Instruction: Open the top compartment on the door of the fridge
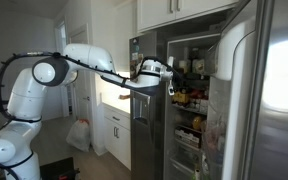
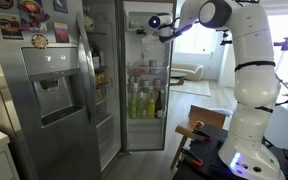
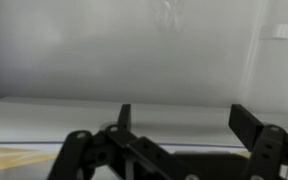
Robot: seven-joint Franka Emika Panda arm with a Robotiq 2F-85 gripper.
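The top compartment (image 1: pixel 234 55) ran crosswise on the door (image 1: pixel 280 120); fridge (image 2: pixel 144 60) shelves held bottles (image 2: pixel 142 100); the gripper (image 3: pixel 184 122) gaped, empty.

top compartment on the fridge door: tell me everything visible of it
The top compartment is a white, glossy, plastic-looking bin with a rounded, bulging front cover. It sits at the top of the open door's white inner lining and spans about the lining's width. The cover looks shut. Nothing touches it: the gripper hangs with jaws apart in front of the door's inner side, close up to the bin. Any hinge or handle is too small to make out.
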